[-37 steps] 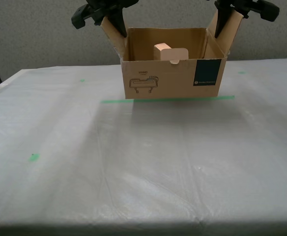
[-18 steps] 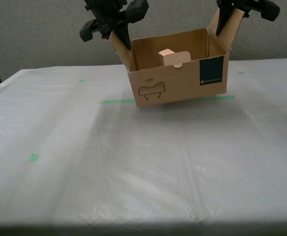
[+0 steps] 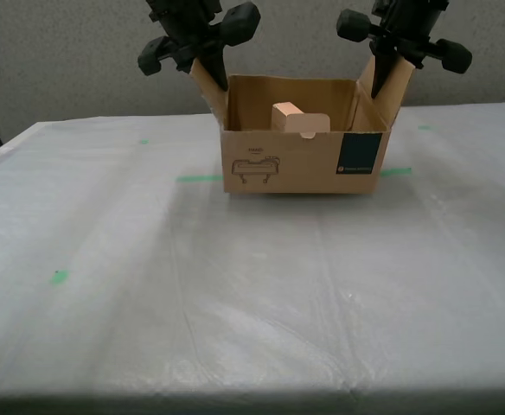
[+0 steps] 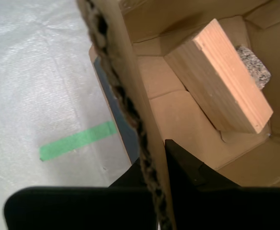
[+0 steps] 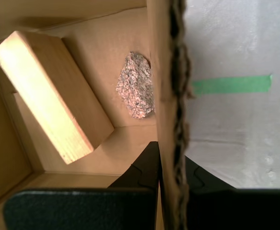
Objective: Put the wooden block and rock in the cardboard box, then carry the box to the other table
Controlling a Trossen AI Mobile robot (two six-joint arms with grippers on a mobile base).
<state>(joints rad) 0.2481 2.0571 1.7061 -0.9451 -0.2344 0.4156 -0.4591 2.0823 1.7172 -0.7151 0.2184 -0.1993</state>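
Box (image 3: 300, 160) now sits level on the counter (image 3: 235, 294) after tilting mid-air, block (image 5: 49, 96) and rock (image 5: 136, 86) inside, my first claw (image 5: 171, 165) and second claw (image 4: 152, 165) each pinching a flap, so delivery looks nearly done

The first gripper (image 5: 171, 165) pinches one side flap of the cardboard box (image 3: 300, 160), a finger on each face. The second gripper (image 4: 152, 163) clamps the opposite flap the same way, both reaching down from above.
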